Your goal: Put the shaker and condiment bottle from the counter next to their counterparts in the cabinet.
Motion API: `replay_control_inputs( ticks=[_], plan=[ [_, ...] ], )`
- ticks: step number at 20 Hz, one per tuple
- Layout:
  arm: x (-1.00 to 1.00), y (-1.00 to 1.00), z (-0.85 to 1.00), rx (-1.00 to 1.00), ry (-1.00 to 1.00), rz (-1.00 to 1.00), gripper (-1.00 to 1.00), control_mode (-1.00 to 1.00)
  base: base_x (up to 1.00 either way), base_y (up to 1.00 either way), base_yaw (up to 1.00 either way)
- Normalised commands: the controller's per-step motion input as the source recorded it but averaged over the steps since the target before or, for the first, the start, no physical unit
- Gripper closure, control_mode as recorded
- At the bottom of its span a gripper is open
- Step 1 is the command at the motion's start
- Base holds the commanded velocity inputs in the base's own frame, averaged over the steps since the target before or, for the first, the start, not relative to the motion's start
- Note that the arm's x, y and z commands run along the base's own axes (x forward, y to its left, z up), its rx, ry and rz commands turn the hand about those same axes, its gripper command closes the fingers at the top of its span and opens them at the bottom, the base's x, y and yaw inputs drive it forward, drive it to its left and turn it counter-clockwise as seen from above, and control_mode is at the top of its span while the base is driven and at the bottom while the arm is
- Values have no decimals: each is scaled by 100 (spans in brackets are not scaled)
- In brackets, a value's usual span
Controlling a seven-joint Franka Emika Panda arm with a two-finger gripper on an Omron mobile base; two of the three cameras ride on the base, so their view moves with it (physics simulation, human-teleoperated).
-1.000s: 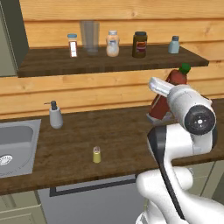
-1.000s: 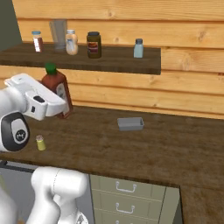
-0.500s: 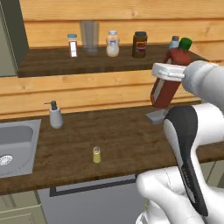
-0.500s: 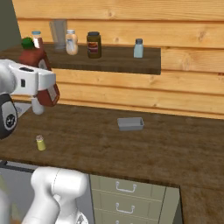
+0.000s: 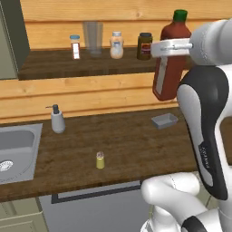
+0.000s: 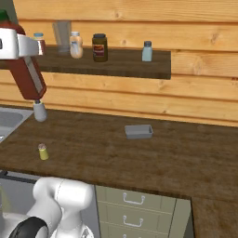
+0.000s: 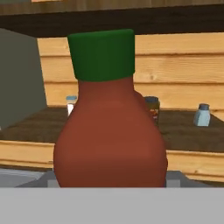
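Condiment bottle (image 5: pixel 171 61) in gripper (image 5: pixel 168 46), nearly upright, cap up.

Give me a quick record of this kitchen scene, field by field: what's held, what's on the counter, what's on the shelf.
held: condiment bottle, red with green cap, lifted to shelf height in the hand
counter: shaker, grey pump dispenser, small grey tray
cabinet: cream bottle, pale blue shaker, dark brown jar, glass
sink: left end of counter
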Motion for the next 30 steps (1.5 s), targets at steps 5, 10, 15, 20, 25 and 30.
replay_control_inputs(
  ticks=[5, 10, 15, 20, 25, 30],
  plan=[
    [62, 22, 12, -1, 0, 0, 100, -100, 0, 0, 0],
    [64, 3, 1, 1, 1, 0, 100, -100, 0, 0, 0],
    [56, 19, 0, 0, 3, 0, 100, -100, 0, 0, 0],
    [66, 20, 16, 4, 9, -1, 100, -100, 0, 0, 0],
    [58, 0, 22, 13, 8, 0, 100, -100, 0, 0, 0],
    [47, 0, 0, 4, 1, 0, 100, -100, 0, 0, 0]
  ],
)
